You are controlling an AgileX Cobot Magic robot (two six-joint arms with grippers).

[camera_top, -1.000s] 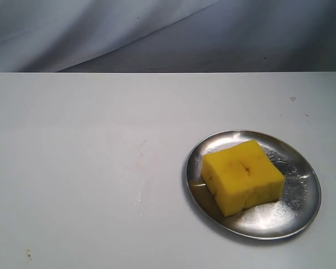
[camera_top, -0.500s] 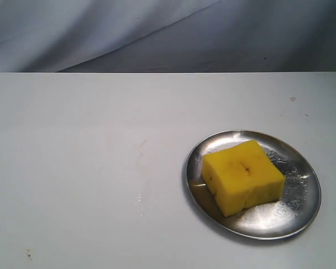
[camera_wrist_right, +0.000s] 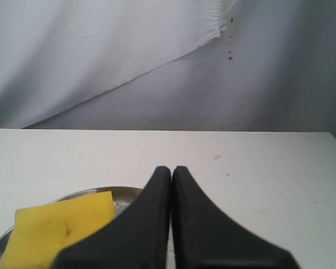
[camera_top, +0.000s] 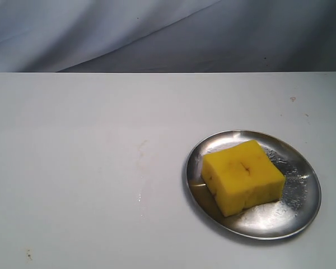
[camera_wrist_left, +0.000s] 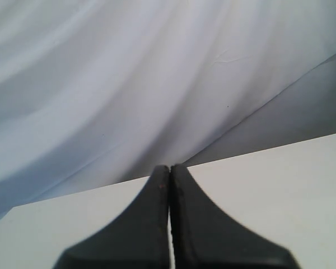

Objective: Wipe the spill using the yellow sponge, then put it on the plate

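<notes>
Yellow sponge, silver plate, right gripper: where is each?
yellow sponge (camera_top: 242, 171), exterior view, top face.
silver plate (camera_top: 302, 193), exterior view, bare inner surface at right.
right gripper (camera_wrist_right: 171, 169), right wrist view, seam between closed fingertips.

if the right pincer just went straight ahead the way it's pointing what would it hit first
Probably nothing nearby: the shut right pincer points beyond the yellow sponge, across the white table, toward the backdrop cloth. Depth is unclear, so the cloth is only a guess.

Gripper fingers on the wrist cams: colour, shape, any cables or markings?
The left gripper and right gripper look alike: matte black fingers, narrow at the tips and flaring in a smooth curve to a broad base. No cables, labels or markings show on either.
</notes>
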